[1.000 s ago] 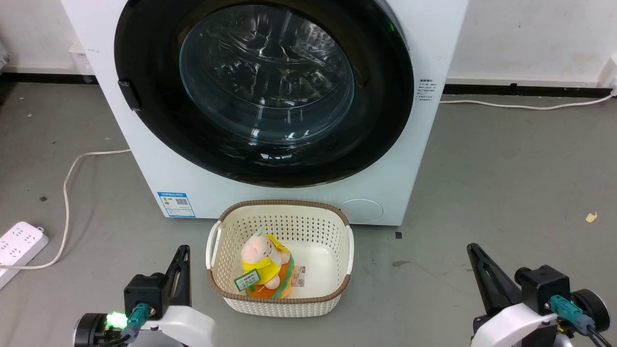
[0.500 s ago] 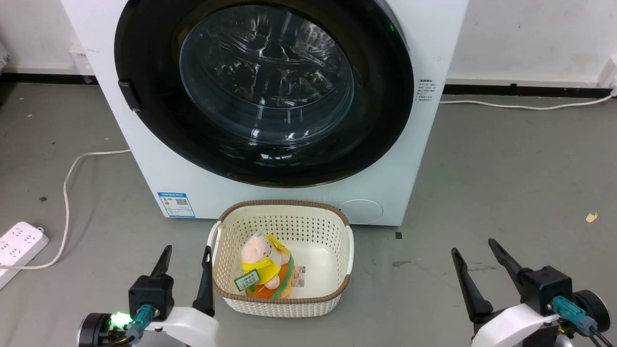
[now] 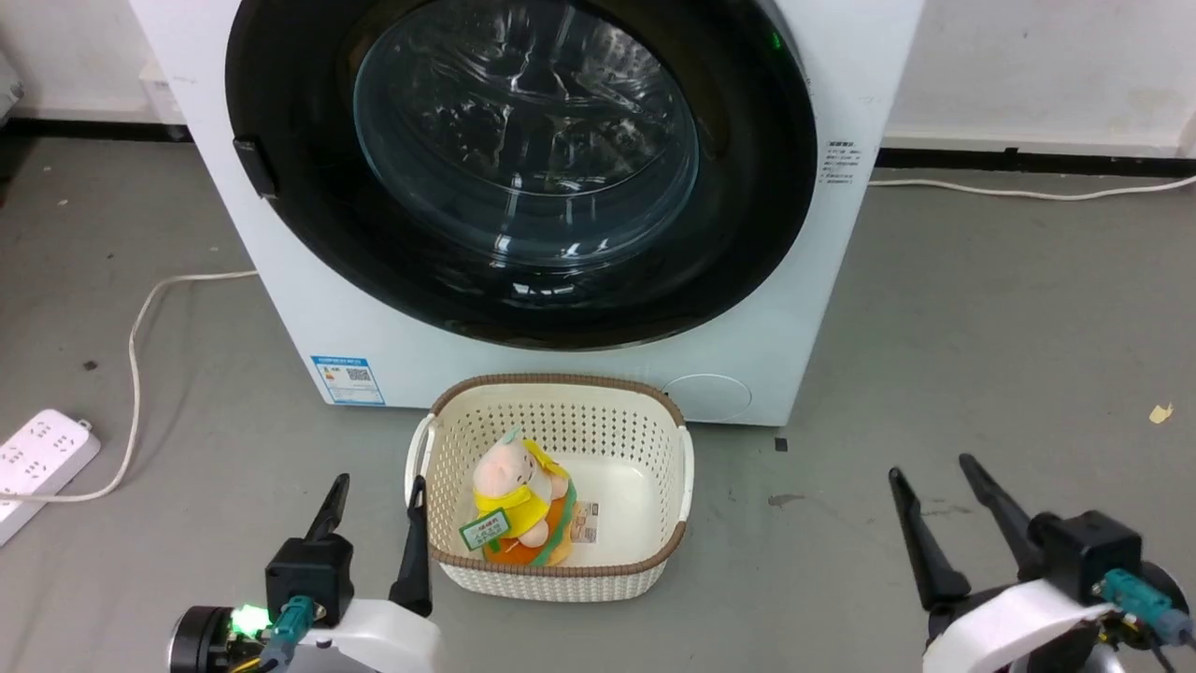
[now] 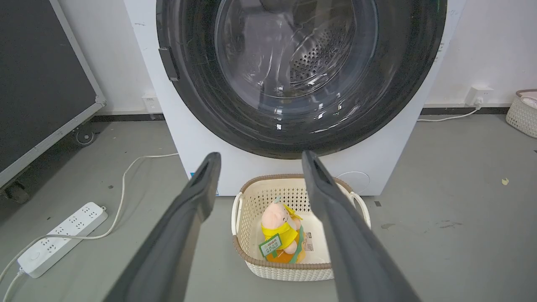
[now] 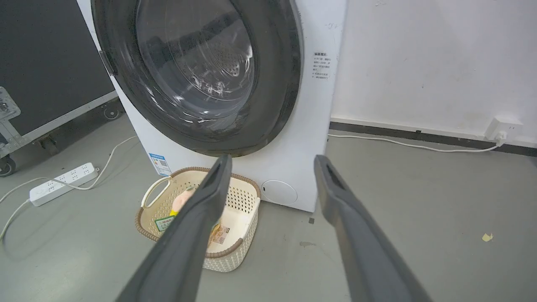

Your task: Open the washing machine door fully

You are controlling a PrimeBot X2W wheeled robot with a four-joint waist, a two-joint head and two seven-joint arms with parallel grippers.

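Note:
The white washing machine (image 3: 822, 280) stands on the grey floor, facing me. Its round glossy black washing machine door (image 3: 747, 215) lies flat against the front, shut, with a clear glass bowl in the middle and a small black handle tab (image 3: 255, 166) on its left rim. The same door (image 4: 201, 100) and tab (image 4: 168, 63) show in the left wrist view, and the door (image 5: 277, 84) in the right wrist view. My left gripper (image 3: 378, 495) hangs open low at the left, well short of the machine. My right gripper (image 3: 934, 479) hangs open low at the right. Both hold nothing.
A cream perforated basket (image 3: 561, 579) with a plush toy (image 3: 514, 505) sits on the floor right before the machine, between my grippers. A white power strip (image 3: 37, 458) and its cable (image 3: 135, 336) lie at the left. A black wheeled case (image 4: 42, 84) stands left of the machine.
Both grippers have gone from shut to open. The camera has shifted slightly, so the machine sits a little higher and further right in the head view.

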